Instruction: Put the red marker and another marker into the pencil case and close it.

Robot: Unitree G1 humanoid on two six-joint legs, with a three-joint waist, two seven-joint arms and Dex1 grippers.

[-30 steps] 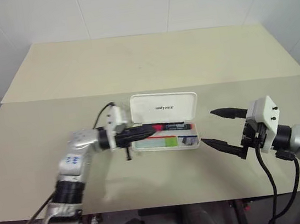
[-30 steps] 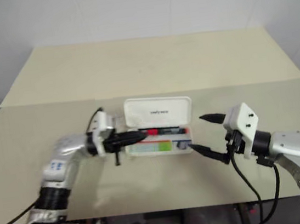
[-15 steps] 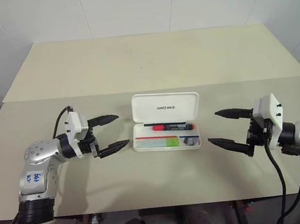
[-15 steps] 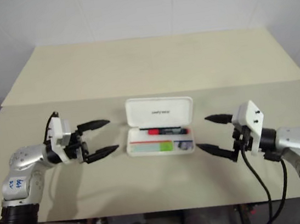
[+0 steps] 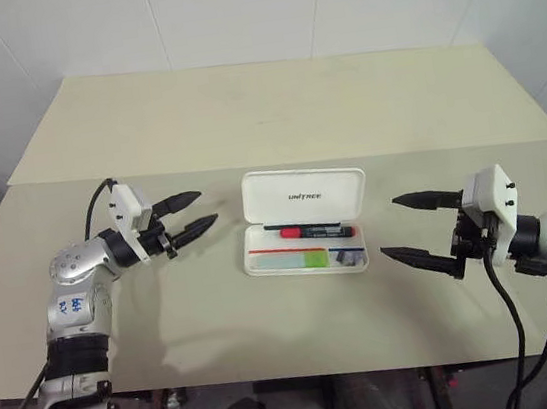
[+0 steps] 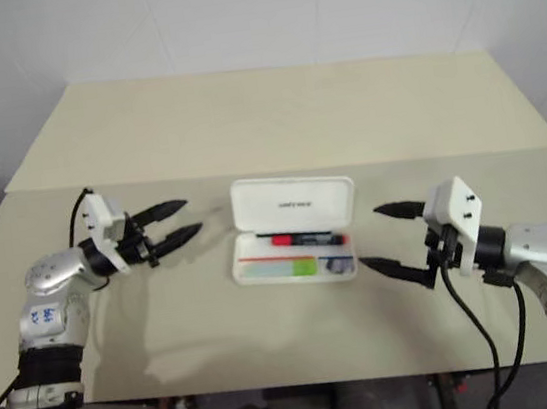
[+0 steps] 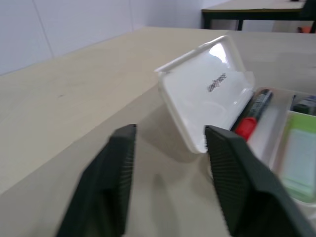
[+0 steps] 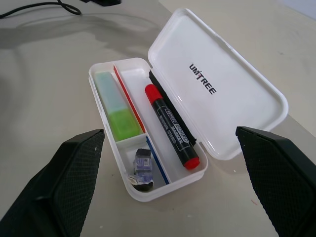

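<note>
The white pencil case (image 5: 302,193) lies open at the table's middle, its lid tilted back. Inside, the red marker (image 5: 307,230) rests along the rear compartment. The lime-green highlighter (image 8: 116,106) fills the front one. My left gripper (image 5: 196,211) hovers to the case's left, clear of it and pointing at it. Its fingers stand apart with nothing between them. My right gripper (image 5: 389,226) hangs to the case's right, wide open and empty, aimed at the case's right end.
A small dark item (image 8: 143,165) lies in the case's little end compartment, next to thin red and blue sticks. The beige table (image 5: 272,114) has a seam across it behind the case. A white wall stands beyond its far edge.
My left gripper was at the case's left end by the red marker. It has drawn back to the left, opened wide, then narrowed a little. The marker stays in the case. The right gripper is unmoved.
</note>
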